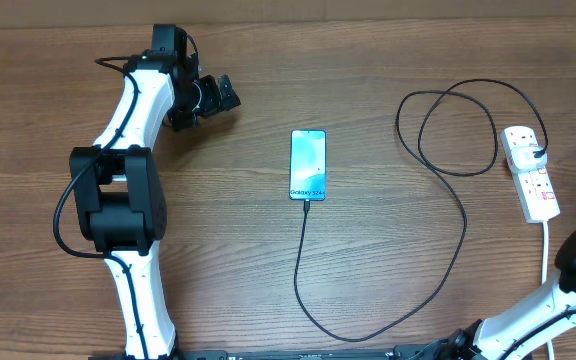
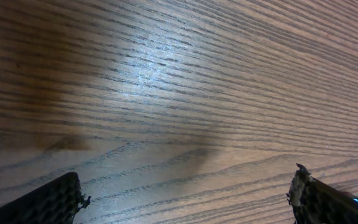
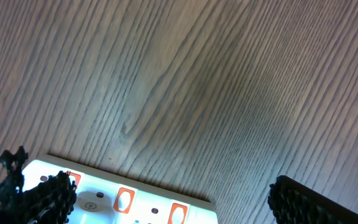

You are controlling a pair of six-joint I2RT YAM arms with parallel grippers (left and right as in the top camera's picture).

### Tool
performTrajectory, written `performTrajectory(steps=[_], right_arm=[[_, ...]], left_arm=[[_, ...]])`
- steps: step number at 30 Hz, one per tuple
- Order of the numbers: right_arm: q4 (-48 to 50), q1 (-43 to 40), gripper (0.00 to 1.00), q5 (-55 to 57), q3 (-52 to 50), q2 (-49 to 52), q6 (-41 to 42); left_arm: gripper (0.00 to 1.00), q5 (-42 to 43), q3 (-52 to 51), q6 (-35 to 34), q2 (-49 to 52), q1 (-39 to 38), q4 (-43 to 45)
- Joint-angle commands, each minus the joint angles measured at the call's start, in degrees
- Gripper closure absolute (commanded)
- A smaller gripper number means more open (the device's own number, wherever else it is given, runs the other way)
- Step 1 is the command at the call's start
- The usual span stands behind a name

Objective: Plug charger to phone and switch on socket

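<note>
1 phone (image 1: 308,165) at mid-counter (image 1: 218,250), both hands spread

The phone is a slim black-edged rectangle. Its light blue-turquoise screen faces up, with small "Galaxy" lettering near the lower end. The charger (image 1: 301,250), a thin black cable far longer than the phone, meets the phone's lower short edge. From there it runs toward the near side, sweeps right and curls in 2 loops up to a white plug (image 1: 538,152) seated in the socket (image 1: 531,173). The socket is a white oblong strip with red switches (image 3: 123,200) and a thick white cord (image 1: 546,250). It lies at the counter's right, well apart from the phone. The left hand (image 1: 211,104) hovers to the phone's left, its fingers wide apart with nothing between them. The right hand (image 3: 173,202) hangs close by the socket, fingers likewise spread, pinching nothing.
</note>
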Motion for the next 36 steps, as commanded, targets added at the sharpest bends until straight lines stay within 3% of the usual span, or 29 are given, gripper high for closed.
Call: performTrajectory(steps=[1,36], right_arm=[[0.24,-0.28,0.0,0.61,-0.26,-0.04,0.46],[-3.98,-0.28,0.0,0.87,-2.05,-0.04,2.03]], left_arm=[[0.0,-0.55,0.15,0.24,-1.44,-0.37,-0.13],[0.01,-0.55,0.15,0.24,-1.44,-0.37,-0.11]])
